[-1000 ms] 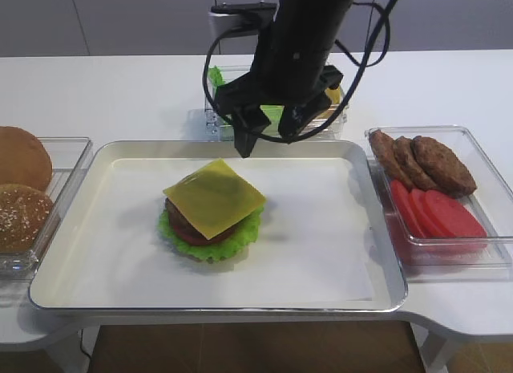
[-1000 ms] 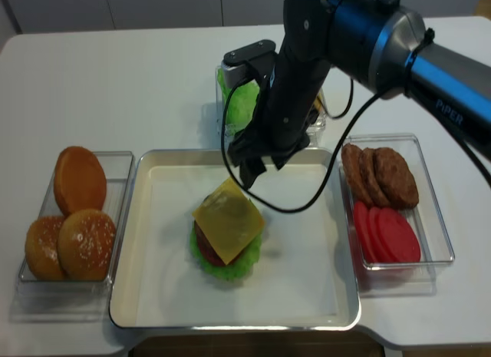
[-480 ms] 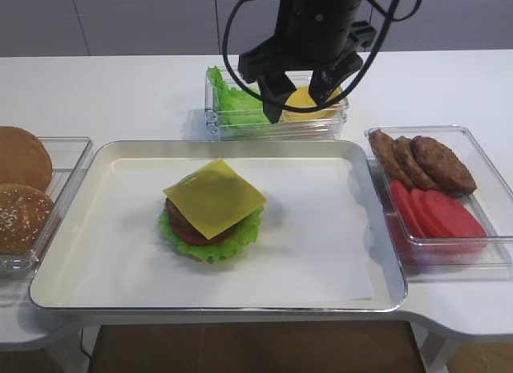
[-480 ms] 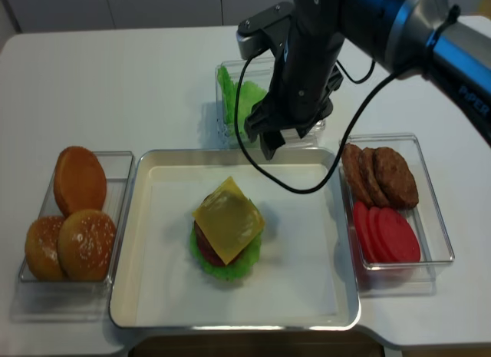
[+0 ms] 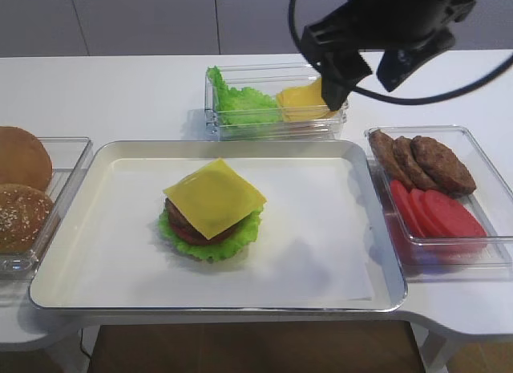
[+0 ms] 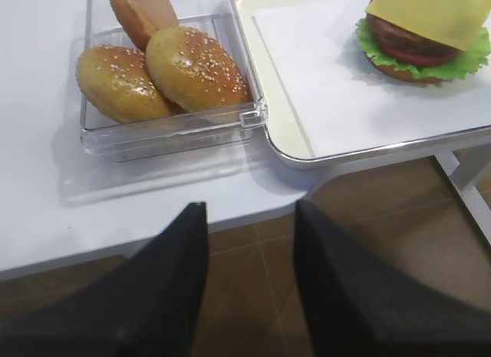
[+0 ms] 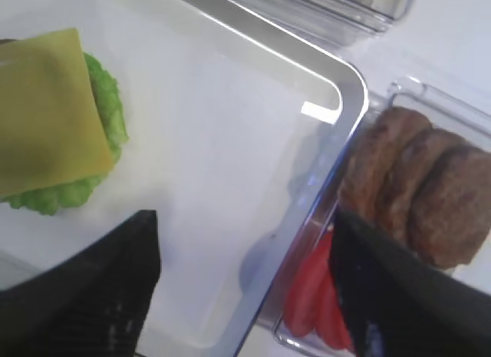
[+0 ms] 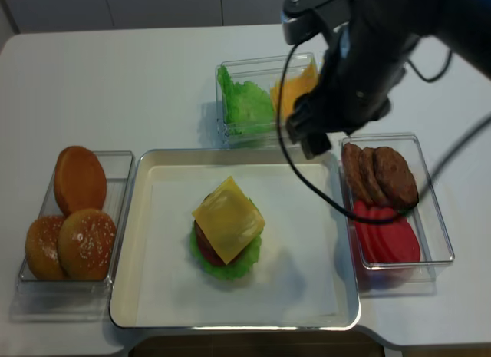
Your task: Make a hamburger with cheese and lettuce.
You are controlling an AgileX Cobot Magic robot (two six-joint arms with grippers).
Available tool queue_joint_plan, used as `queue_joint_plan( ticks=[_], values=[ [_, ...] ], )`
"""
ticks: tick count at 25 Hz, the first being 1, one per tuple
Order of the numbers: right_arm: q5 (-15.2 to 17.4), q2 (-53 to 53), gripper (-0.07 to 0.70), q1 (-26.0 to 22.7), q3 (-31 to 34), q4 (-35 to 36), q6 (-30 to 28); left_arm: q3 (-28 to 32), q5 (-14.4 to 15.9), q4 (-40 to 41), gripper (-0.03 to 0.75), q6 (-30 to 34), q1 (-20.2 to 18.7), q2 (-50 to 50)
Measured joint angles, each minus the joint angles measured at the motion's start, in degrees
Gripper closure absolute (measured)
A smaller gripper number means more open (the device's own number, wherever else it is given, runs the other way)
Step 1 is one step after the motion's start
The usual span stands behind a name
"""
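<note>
We see the hamburger (image 5: 210, 220) left of centre in the frame, on the white paper lining the metal tray (image 5: 385, 253). It is an open stack: a frilly bright-green lettuce (image 5: 210, 246) leaf on a bottom bun, a brown patty and a red tomato edge showing above it, and the cheese (image 5: 214, 196) on top, a smooth yellow square turned corner-on and drooping a little over the patty.

We see more green leaves and yellow slices in the clear box (image 5: 276, 108) at upper centre, patties and tomato slices in a box at right, and seeded buns (image 6: 165, 69) in a box at left, all on the white tabletop (image 5: 120, 88).

The right end effector (image 5: 365, 76) hangs at upper right with its fingers spread wide, gripping nothing. The left end effector (image 6: 249, 295) also stands parted and empty, low at the tabletop's near edge.

We can read no writing or labels.
</note>
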Motion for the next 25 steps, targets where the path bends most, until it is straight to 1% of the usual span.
queue_joint_plan(
  ticks=[9,20,25],
  values=[
    [0.45,-20.41,0.095,0.00,12.14,-0.75,2.91,0.00,0.00,0.00,0.433,0.00,0.00,0.00],
    [1.24,-48.24,0.095,0.00,23.95,-1.53,3.13,0.00,0.00,0.00,0.433,0.00,0.00,0.00],
    [1.74,-58.63,0.095,0.00,29.41,-1.57,3.13,0.00,0.00,0.00,0.433,0.00,0.00,0.00]
  ],
)
